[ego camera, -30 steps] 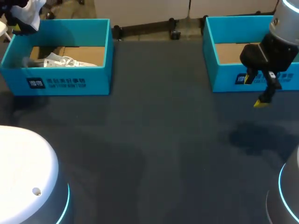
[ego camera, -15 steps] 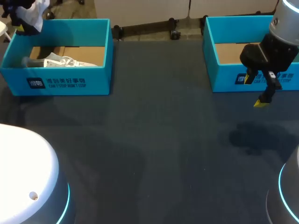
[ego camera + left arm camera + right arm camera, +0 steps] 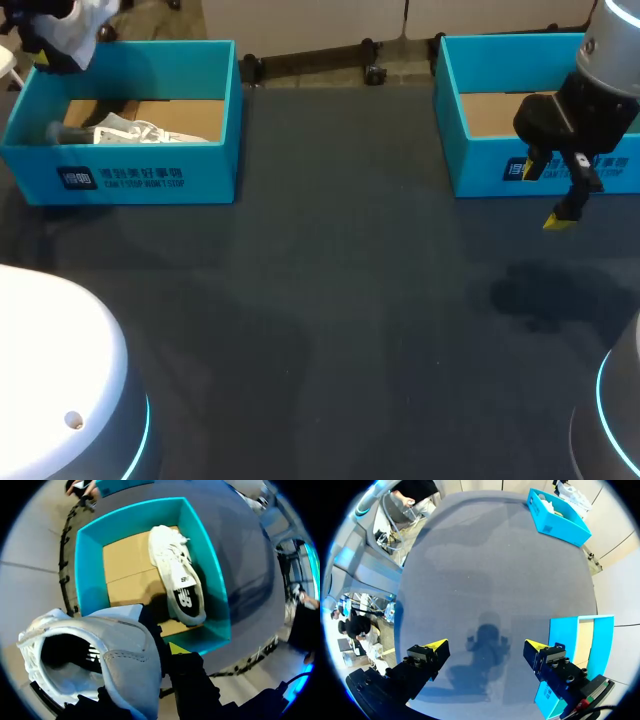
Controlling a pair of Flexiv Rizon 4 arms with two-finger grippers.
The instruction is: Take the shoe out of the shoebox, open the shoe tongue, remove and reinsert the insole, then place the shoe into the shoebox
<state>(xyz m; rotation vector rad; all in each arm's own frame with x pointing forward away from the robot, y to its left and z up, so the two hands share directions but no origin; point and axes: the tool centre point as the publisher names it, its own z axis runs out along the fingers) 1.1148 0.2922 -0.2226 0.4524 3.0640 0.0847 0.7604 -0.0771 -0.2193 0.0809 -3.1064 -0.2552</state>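
Seen from the head camera, a teal cardboard shoebox [image 3: 140, 180] stands on the dark grey table [image 3: 330, 300] with a white lace-up sneaker [image 3: 140, 130] lying inside it, while a pale grey-and-white sneaker [image 3: 75, 25] hangs above that shoebox's far left corner; well off to the shoebox's right, the right gripper [image 3: 545, 195] hovers in front of a second teal box [image 3: 480, 165]. From the left wrist, the left gripper [image 3: 167, 652] is clamped on the heel side of the pale sneaker, which is raised clear of the shoebox, with the white sneaker flat on the cardboard floor beneath. From the right wrist, the right gripper's yellow-tipped fingers [image 3: 436, 644] are spread wide with nothing between them, over bare table far from the shoebox. I judge the take-out step is in hand; next the held sneaker likely needs carrying to the open table in front of the shoebox and setting down upright, so the free gripper can reach the tongue
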